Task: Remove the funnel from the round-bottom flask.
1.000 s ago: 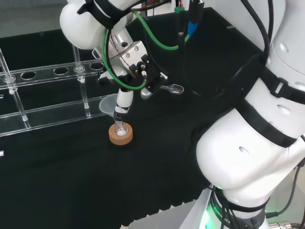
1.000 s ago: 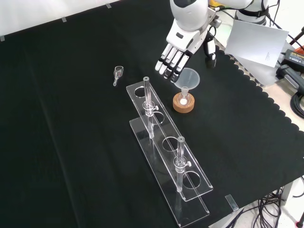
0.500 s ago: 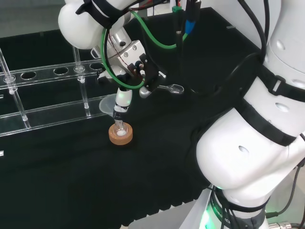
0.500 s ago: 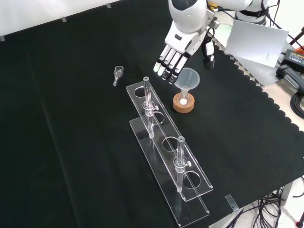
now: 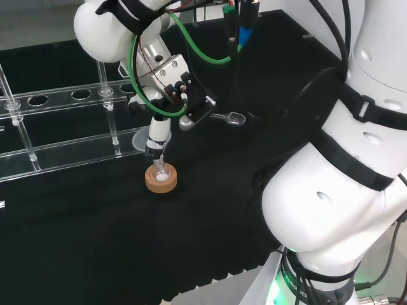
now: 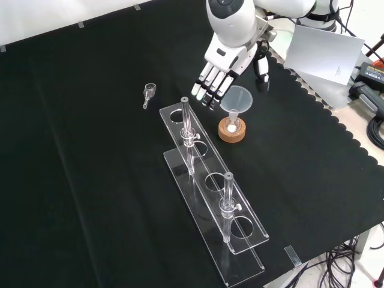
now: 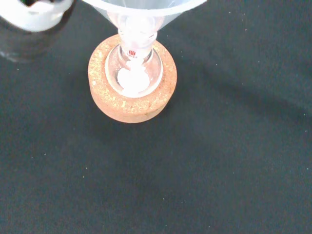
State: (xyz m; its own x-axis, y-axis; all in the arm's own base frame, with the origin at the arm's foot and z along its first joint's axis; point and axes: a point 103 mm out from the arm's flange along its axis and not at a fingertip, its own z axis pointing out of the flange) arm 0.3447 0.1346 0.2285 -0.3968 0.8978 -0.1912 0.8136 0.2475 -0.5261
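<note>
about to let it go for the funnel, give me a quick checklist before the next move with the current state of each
1. Funnel seated in the flask: ok, its stem runs down into the neck.
2. Flask sits in the cork ring: ok, upright and centred in the wrist view.
3. Hand open for the grab: ok, fingers straight, holding nothing.
4. Hand at the funnel: not ok, in the front view the fingertips sit just left of the funnel's rim, not around it.
5. Room to lift: ok, the clear rack stands apart from the cork ring in the front view.
6. Flask contents: cannot tell, something white lies at the bottom.
</note>
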